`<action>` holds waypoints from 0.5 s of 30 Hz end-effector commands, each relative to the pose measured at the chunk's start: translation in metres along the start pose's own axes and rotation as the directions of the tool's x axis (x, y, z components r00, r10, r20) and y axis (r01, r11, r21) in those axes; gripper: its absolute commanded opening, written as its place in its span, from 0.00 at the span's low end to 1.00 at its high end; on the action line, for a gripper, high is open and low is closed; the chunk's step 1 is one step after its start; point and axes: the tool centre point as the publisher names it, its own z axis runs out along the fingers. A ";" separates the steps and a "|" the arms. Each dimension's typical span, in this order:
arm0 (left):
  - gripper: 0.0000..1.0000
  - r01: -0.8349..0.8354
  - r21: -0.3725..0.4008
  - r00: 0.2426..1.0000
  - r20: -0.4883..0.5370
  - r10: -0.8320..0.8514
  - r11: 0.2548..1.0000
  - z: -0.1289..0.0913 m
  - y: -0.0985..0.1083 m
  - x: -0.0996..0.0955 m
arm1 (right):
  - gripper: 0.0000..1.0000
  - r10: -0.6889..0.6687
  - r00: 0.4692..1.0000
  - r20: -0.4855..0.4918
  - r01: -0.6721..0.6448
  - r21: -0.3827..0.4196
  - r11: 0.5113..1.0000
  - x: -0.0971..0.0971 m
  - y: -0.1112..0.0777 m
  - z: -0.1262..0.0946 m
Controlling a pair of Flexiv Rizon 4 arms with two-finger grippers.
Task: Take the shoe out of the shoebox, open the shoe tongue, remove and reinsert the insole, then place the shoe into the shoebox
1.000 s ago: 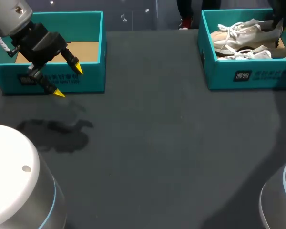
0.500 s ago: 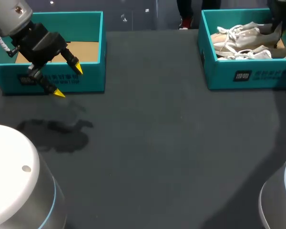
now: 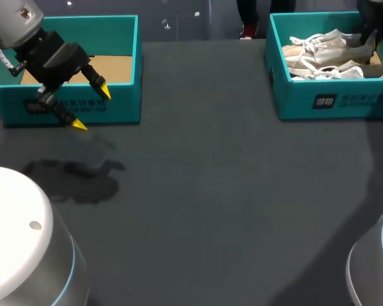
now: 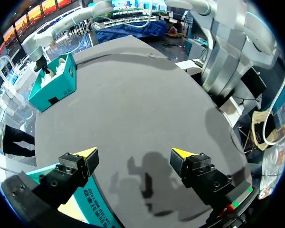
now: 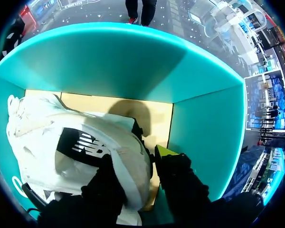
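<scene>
The right arm has crept a little further towards the far corner of the shoebox, and the upper shoe has shifted slightly with it at the heel end. The left arm has not budged.

By my reckoning the task is nearly done: both shoes lie inside the shoebox, the gripped one lowered back in. What seems to be under way is the release of the shoe.

In the right wrist view, the right gripper straddles the shoe's heel. The pale heel sits right between the fingers, one yellow tip showing on the side nearer the box wall, the other tip hidden behind the upper. Both fingers look pressed against the heel, so I take it as gripped, narrowly spread. The toe and laces stretch away ahead of the fingers. The second shoe lies just beside the first.

The left gripper hangs spread wide with nothing between its fingers, bare table ahead of them and the other box just beside one finger.
</scene>
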 end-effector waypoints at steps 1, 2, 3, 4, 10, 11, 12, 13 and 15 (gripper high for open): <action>1.00 -0.001 -0.003 1.000 0.000 0.001 1.000 0.000 0.000 0.001 | 0.30 0.001 1.000 -0.007 -0.001 0.006 1.000 -0.001 0.003 -0.001; 1.00 -0.001 -0.003 1.000 0.000 0.001 1.000 0.000 0.000 0.001 | 0.31 0.003 1.000 -0.008 -0.003 0.006 1.000 -0.001 0.003 -0.001; 1.00 -0.001 -0.003 1.000 0.000 0.001 1.000 0.000 0.000 0.001 | 0.31 0.004 1.000 -0.009 -0.004 0.007 1.000 -0.001 0.003 -0.001; 1.00 -0.001 -0.003 1.000 0.000 0.001 1.000 0.000 0.000 0.001 | 0.32 0.005 1.000 -0.010 -0.005 0.008 1.000 -0.001 0.003 -0.002; 1.00 -0.001 -0.003 1.000 0.000 0.001 1.000 0.000 0.000 0.001 | 0.43 0.011 1.000 -0.017 -0.011 0.012 1.000 -0.001 0.001 -0.003; 1.00 -0.001 -0.003 1.000 0.000 0.001 1.000 0.000 0.000 0.001 | 0.44 0.011 1.000 -0.018 -0.011 0.012 1.000 0.000 0.001 -0.004; 1.00 -0.001 -0.003 1.000 0.000 0.001 1.000 0.000 0.000 0.001 | 0.45 0.012 1.000 -0.019 -0.011 0.012 1.000 0.000 0.001 -0.005; 1.00 -0.001 -0.003 1.000 0.000 0.001 1.000 0.000 0.000 0.001 | 0.46 0.012 1.000 -0.020 -0.012 0.013 1.000 0.000 0.002 -0.005; 1.00 -0.001 -0.003 1.000 0.000 0.001 1.000 0.000 0.000 0.001 | 0.49 0.012 1.000 -0.023 -0.011 0.012 1.000 0.000 0.002 -0.007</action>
